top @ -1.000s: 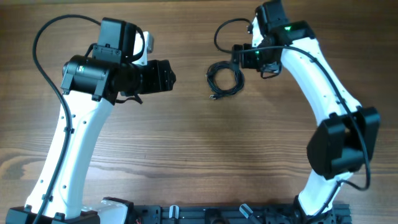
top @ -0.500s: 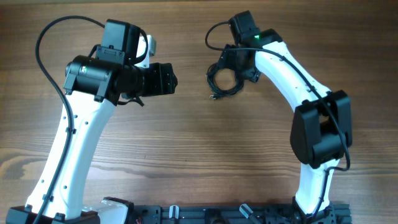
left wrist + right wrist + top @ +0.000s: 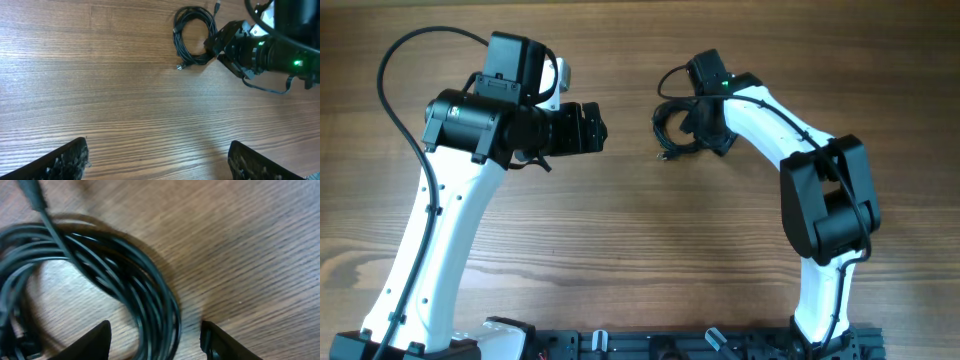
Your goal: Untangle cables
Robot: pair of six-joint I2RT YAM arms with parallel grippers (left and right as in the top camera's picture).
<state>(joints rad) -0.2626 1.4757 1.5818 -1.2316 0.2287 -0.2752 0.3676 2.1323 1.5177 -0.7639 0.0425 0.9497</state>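
A coil of thin black cable [image 3: 672, 128] lies on the wooden table at the back centre, with a plug end [image 3: 663, 156] sticking out at its front left. It also shows in the left wrist view [image 3: 192, 42] and takes up the left half of the right wrist view [image 3: 125, 290]. My right gripper [image 3: 705, 125] is low over the coil's right side, open, its two fingers [image 3: 157, 340] straddling the bundled strands. My left gripper [image 3: 595, 125] is open and empty, to the left of the coil and well apart from it, its fingertips [image 3: 160, 162] above bare wood.
The right arm [image 3: 790, 120] reaches in from the right. The table [image 3: 620, 250] is brown wood grain. A black rail [image 3: 670, 345] runs along the front edge between the arm bases.
My right gripper has swung left and down from behind the coil onto its right side. The left arm has barely moved. The coil lies where it was.
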